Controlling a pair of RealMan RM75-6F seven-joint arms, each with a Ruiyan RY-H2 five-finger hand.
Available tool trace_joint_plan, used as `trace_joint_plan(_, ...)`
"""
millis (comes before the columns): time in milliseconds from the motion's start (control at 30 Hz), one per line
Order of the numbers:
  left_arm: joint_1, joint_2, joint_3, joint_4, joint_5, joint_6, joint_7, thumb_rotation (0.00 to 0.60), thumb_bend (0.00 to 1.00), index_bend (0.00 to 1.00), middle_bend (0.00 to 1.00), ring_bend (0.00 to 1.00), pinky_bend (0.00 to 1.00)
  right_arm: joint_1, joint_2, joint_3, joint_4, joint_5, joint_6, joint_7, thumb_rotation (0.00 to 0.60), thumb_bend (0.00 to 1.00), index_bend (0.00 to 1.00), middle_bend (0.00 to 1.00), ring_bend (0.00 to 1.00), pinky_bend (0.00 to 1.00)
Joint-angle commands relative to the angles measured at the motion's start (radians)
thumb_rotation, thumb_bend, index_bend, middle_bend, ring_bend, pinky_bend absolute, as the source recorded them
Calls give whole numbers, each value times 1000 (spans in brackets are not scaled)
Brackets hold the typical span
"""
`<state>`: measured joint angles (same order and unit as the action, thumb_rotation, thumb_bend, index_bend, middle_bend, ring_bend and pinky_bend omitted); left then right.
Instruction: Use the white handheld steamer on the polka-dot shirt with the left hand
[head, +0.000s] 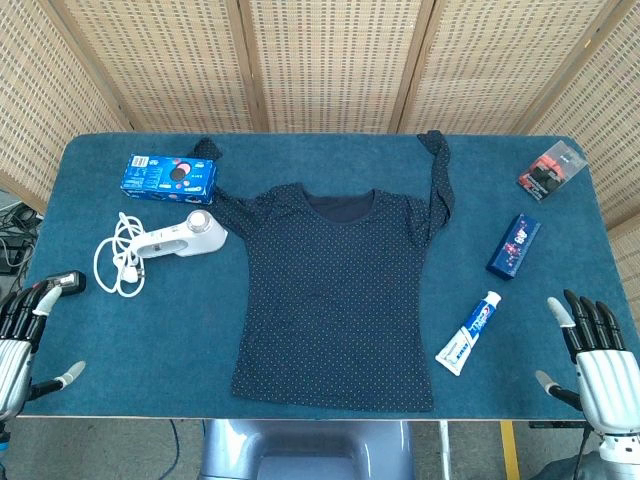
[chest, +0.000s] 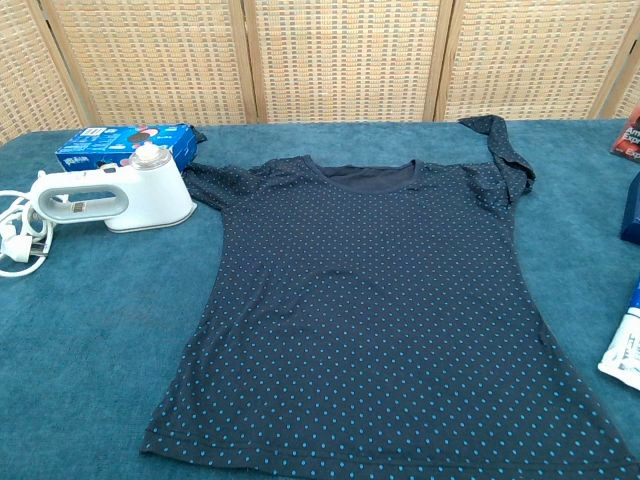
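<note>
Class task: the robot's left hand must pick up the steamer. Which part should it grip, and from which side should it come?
Probably the long handle of the steamer, which the chest view shows as a bar with a slot beneath. It points away from the shirt, toward the coiled cord, while the round head faces the sleeve. The left hand, nearer the table's front edge, should come from that front side and wrap the handle.

One polka-dot shirt (head: 335, 300), one white handheld steamer (head: 185, 237), one blue cookie box (head: 169, 175), one toothpaste tube (head: 469, 333), one dark blue box (head: 514, 245), one red-and-black packet (head: 551, 170), two hands.
</note>
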<state>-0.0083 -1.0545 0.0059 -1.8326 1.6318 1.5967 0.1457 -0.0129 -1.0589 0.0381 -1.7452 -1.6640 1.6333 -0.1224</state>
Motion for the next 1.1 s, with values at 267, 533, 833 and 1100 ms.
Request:
trace_joint_plan(267,-21,6,-6,2,17,-18,-41,600,0,0,0,0,0,-1,4,2,-6,5,2,1,600,0,0,0,0,0)
trace_joint_plan(533,-210,-71,-149,66,-172,-264,-42,600,0,0,0,0,0,2,5,7,-7,17,-6,-1,600,0,0,0,0,0)
trace_joint_plan(833,-457,-281,-274,408,-358,-570,-111,600,353,0,0,0,0,22,1,20,4,68,-54,-10,600,0,0,0,0,0)
trace_joint_plan(1100,-592,-414,-294,630,-457,-733,-79,600,372,0,0,0,0,33,-2,33,14,110,-79,-12,600,0,0,0,0,0)
